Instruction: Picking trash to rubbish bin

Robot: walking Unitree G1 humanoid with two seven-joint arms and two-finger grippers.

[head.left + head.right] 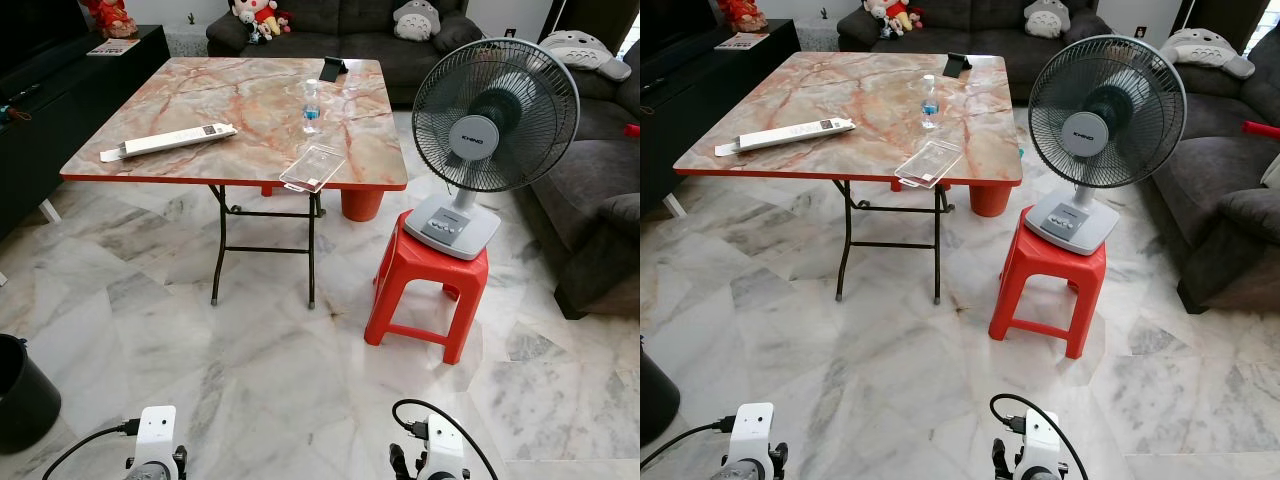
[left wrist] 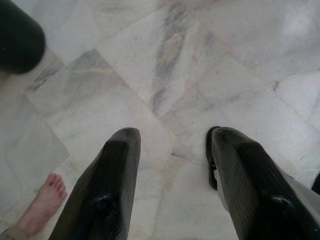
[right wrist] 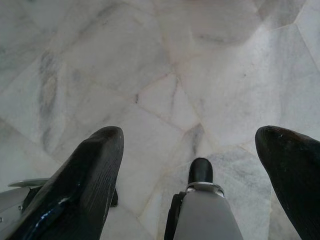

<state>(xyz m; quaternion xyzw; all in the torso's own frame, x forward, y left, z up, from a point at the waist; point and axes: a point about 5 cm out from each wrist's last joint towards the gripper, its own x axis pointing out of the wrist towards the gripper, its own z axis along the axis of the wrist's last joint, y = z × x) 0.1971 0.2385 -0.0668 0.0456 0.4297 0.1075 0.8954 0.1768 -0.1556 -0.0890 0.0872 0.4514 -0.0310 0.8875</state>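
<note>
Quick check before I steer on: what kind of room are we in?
Most likely a home living room: dark grey sofas with plush toys, a folding marble-pattern table, and a table fan on a red plastic stool.

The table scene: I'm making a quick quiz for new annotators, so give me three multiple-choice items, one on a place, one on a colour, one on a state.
1. Where does the fan stand?
A. on the table
B. on a stool
C. on the sofa

2. What colour is the stool?
A. red
B. blue
C. white

3. How are the left gripper and right gripper?
A. both open with nothing held
B. both shut on trash
C. one holds a bottle

Answers:
1. B, the fan's grey base sits on the stool beside the table.
2. A, its seat and legs are red.
3. A, in each wrist view the black fingers stand apart over bare marble floor.
</note>
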